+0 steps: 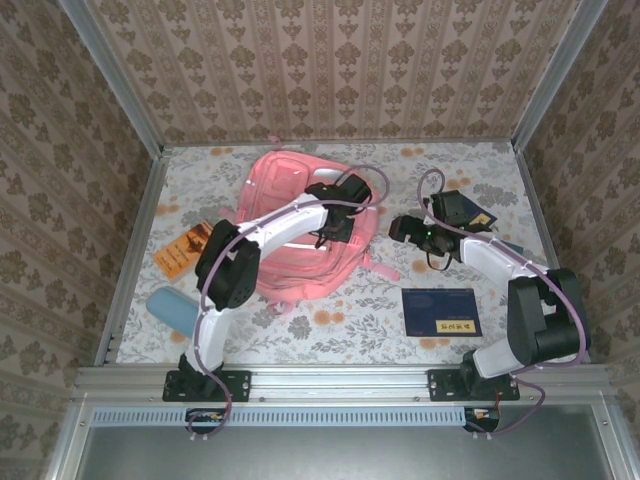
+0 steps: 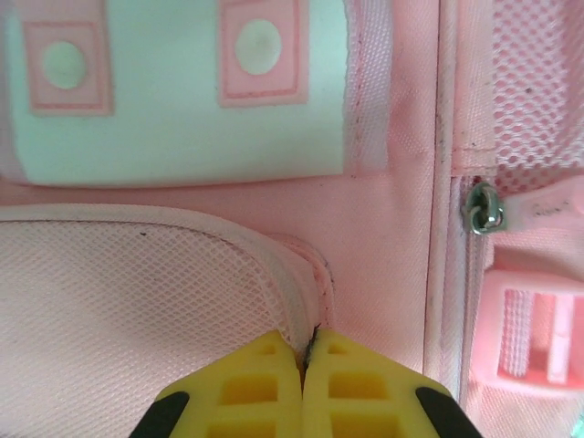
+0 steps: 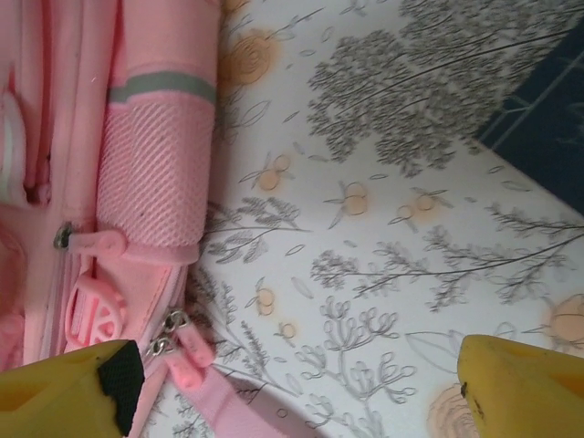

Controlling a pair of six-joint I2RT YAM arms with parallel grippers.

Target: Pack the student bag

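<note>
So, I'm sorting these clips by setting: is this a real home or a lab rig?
Most likely a staged lab cell, not a home: wallpapered panels held in a metal frame, a floral-covered table, and robot arms bolted to a rail at its near edge.

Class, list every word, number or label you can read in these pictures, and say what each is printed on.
Nothing reads clearly.
Blue booklet: gold characters on the cover, too small to read.
Orange booklet: print too small to read.
Zip tab on the pink backpack: faint writing, too blurred to read.
</note>
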